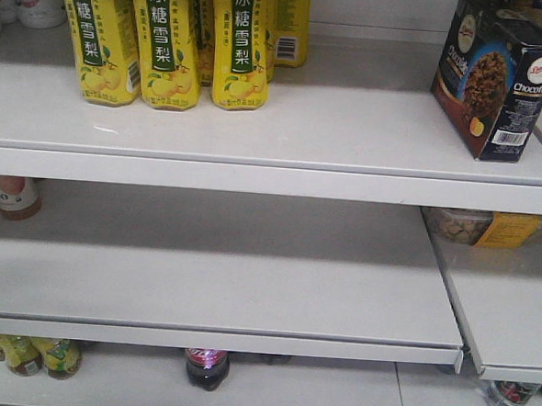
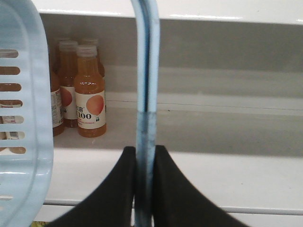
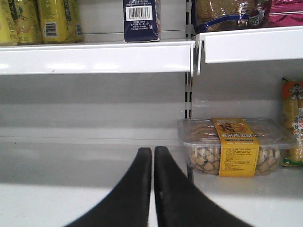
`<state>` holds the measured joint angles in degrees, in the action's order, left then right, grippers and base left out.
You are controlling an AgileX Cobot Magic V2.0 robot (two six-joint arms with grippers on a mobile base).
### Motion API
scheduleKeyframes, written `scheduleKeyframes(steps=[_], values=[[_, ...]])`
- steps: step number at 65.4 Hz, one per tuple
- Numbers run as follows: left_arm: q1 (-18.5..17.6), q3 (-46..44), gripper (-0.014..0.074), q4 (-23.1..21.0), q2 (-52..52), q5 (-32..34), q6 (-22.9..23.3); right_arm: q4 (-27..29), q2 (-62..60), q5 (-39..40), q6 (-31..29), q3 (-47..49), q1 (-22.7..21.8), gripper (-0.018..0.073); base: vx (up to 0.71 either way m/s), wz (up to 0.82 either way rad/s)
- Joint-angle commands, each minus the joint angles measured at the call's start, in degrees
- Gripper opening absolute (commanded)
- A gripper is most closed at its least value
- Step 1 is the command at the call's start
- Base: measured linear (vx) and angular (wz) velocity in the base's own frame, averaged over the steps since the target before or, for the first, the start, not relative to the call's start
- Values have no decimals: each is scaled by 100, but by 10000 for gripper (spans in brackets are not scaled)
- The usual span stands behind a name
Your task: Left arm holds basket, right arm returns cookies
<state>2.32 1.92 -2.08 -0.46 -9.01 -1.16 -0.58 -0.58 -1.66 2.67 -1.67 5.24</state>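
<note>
The navy Chocofello cookie box [image 1: 500,74] is stood upright on the top white shelf [image 1: 275,134], at two o'clock in the front view. A thin handle [image 2: 146,71] of the light blue basket [image 2: 23,118] is clamped by the left gripper [image 2: 144,189]. The right gripper [image 3: 152,189] is seen pressed together with nothing held, at six o'clock before the clear biscuit tub [image 3: 234,146].

Top shelf [image 1: 285,130] in the front view has the pear drink bottles [image 1: 166,40] lined up at upper left, and the cookies [image 1: 498,79] standing way over at upper right, near the shelf's right end. One shelf down, the biscuit tub [image 1: 477,227] sits at right, under the cookies. More bottles peek out along the bottom edge. In the left wrist view, the basket [image 2: 23,142] fills the left edge, its handle [image 2: 146,71] runs up the middle, and juice bottles [image 2: 89,92] stand behind, on a shelf.
</note>
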Motion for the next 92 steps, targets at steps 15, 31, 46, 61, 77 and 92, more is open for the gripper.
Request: scheduleKeyframes(steps=[15, 31, 46, 61, 77, 92], values=[[-20, -160, -6, 63, -100, 586, -101, 1, -68, 357, -54, -12, -19, -8, 0, 0], [-20, -160, -6, 63, -100, 586, -101, 1, -68, 357, -54, -12, -19, -8, 0, 0], [-20, -160, -6, 63, -100, 586, -101, 1, -68, 357, -54, -12, -19, -8, 0, 0], [-20, -160, -6, 63, -100, 586, -101, 1, -68, 357, -54, -12, -19, -8, 0, 0], [-20, -160, -6, 63, -100, 586, -101, 1, -68, 357, -54, -12, -19, -8, 0, 0], [-20, -160, -6, 63, -100, 586, -101, 21, -68, 357, -54, -12, -19, -8, 0, 0]])
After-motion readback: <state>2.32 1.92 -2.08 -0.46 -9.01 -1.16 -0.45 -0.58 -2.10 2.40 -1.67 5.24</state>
